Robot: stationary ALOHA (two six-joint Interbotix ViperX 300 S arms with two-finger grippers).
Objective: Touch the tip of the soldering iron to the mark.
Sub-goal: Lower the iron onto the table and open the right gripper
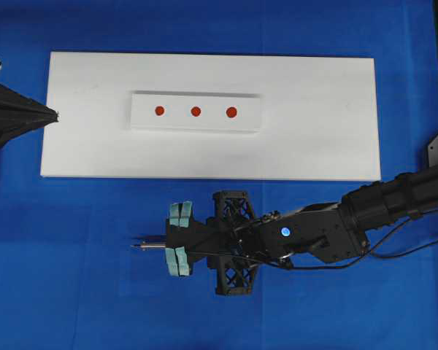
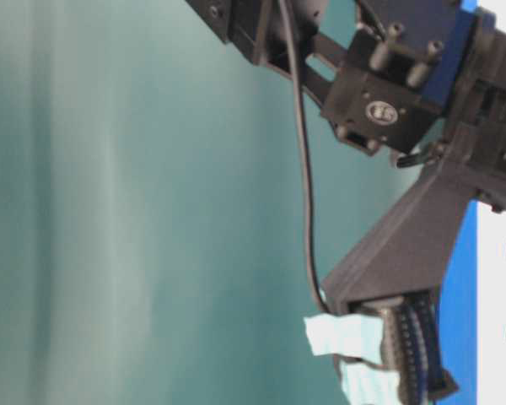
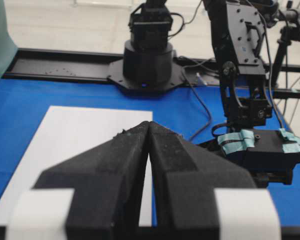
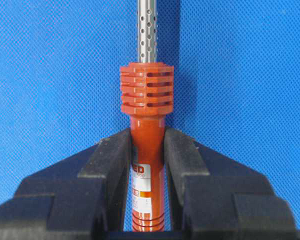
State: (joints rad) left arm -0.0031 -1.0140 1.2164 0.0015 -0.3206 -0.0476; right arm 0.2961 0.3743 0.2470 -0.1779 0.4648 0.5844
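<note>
I see the soldering iron [image 4: 146,150], red-orange ribbed handle and perforated silver shaft, clamped in the right gripper [image 4: 146,150] over blue cloth [image 1: 73,277], at 6 o'clock from the white board [image 1: 314,146]. Its tip runs off frame. The left gripper [image 3: 149,150] is closed, empty.

Blue tabletop cloth [image 1: 73,277], teal backdrop [image 2: 135,211]

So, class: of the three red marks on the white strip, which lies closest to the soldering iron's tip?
The leftmost red mark. The soldering iron tip points left, below the board, so that one sits nearest.
</note>
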